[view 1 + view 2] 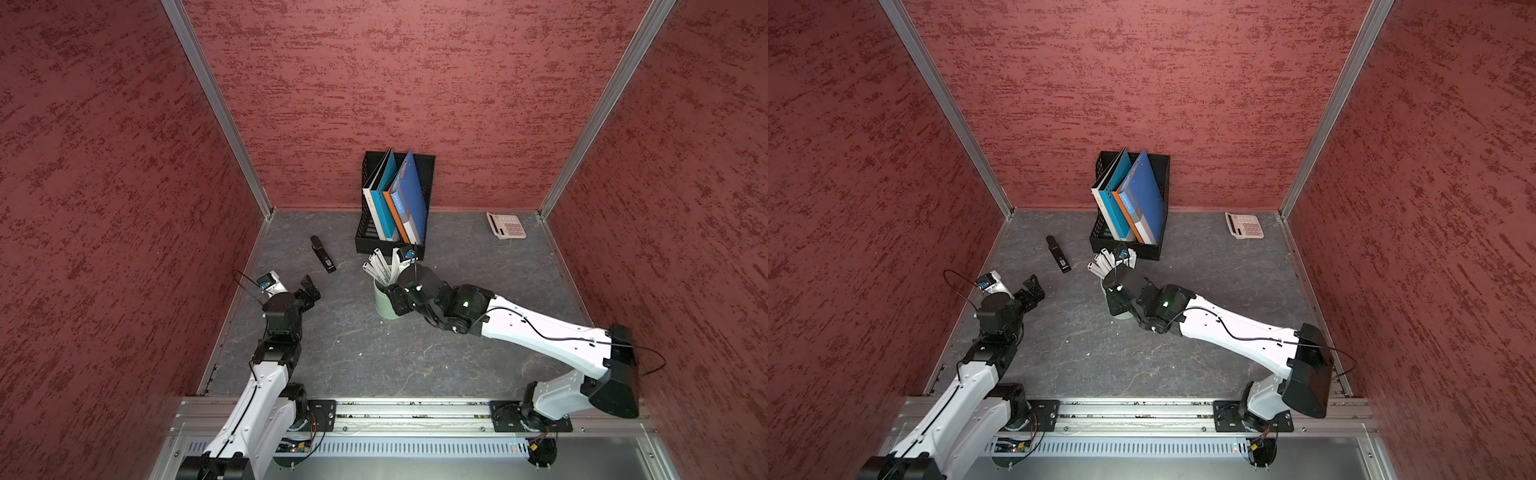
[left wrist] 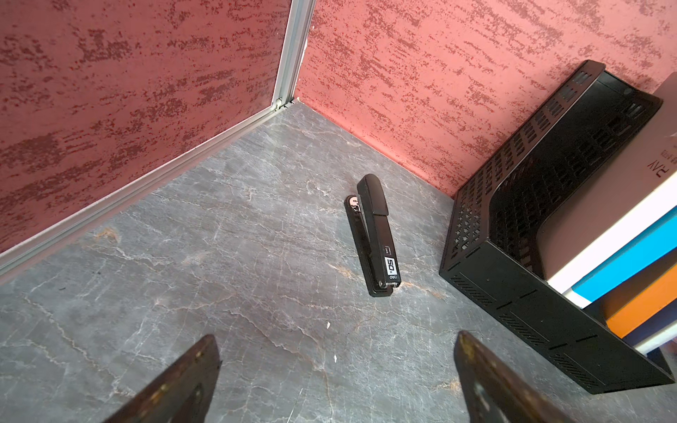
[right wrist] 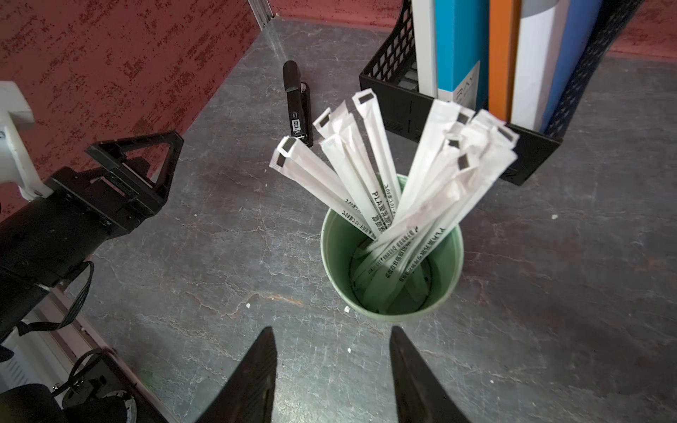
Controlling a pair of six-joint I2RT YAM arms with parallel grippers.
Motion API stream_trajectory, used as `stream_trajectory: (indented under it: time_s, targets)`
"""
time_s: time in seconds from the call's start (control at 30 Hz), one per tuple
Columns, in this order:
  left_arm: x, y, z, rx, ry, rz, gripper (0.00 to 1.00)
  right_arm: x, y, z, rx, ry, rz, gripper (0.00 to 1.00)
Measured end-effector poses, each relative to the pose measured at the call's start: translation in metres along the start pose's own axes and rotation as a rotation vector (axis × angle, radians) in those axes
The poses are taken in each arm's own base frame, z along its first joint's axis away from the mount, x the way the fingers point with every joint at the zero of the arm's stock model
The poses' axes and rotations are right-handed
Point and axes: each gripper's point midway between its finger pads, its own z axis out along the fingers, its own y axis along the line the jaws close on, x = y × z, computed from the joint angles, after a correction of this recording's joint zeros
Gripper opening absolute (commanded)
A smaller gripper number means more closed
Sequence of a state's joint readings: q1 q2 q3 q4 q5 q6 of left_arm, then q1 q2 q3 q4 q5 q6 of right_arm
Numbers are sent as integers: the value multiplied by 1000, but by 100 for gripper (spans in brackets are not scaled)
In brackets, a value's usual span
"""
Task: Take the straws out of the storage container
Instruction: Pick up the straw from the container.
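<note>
Though its arm [image 1: 540, 336] half hides the cup [image 1: 381, 303] — right hand [image 3: 332, 331] narrow, empty, left hand [image 2: 337, 335] wide, straws [image 3: 375, 146] inside.

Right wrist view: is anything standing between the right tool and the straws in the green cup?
Nothing visible does. The right tool hangs just short of the green cup, jaws apart and empty, with the straws fanning up out of it. The stapler and file rack lie beyond the cup.

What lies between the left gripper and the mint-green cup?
Only bare tabletop between the left gripper and the cup, seen in a top view.
</note>
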State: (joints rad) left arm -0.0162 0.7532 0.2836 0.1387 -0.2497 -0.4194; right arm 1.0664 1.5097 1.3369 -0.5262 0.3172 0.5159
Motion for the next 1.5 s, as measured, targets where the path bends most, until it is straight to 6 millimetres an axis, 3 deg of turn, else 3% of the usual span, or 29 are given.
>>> stream_trajectory:
  time_s: [0.17,0.37,0.6,0.83,1.5]
  targets:
    - [0,0,0,0,0,-3,99,7,1,15,20,27,1,36]
    - [1,0,0,-1,3,-2,99,3,0,19,31,26,23,34]
    - [3,1,2,-6,11,0,100,-4,-18,26,67,22,62,34]
    - [4,2,3,-9,16,1,100,5,-30,45,105,58,67,34]
    - [11,4,7,-24,43,5,99,14,-36,65,115,94,57,29]
